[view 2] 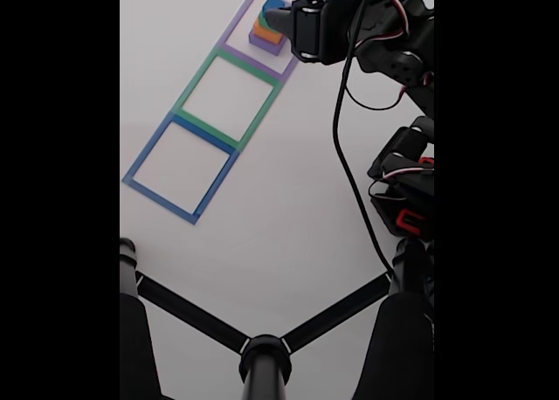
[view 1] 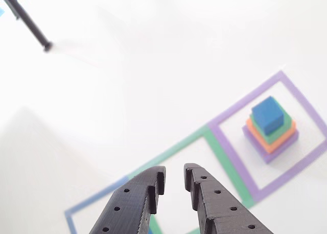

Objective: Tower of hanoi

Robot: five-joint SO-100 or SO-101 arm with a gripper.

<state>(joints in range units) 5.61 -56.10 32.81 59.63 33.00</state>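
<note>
The tower of hanoi (view 1: 270, 129) stands stacked inside the purple taped square (view 1: 230, 157). A blue cube (view 1: 268, 115) is on top, then green (view 1: 282, 129), orange (view 1: 274, 143) and purple (view 1: 271, 154) blocks. In the other view my gripper (view 1: 173, 175) enters from the bottom edge, above the green taped square (view 1: 173, 149), left of and apart from the stack. Its dark fingers (view 1: 214, 198) stand a narrow gap apart with nothing between them. In the fixed view the gripper (view 2: 272, 17) hovers over the tower (view 2: 262, 35) and hides part of it.
A blue taped square (view 2: 179, 168) ends the row of outlines on the white table (view 2: 288, 182). Black tripod legs (view 2: 262, 356) cross the near table edge, and one leg (view 1: 28, 19) shows at top left. The arm's base and cable (view 2: 402, 182) stand at the right.
</note>
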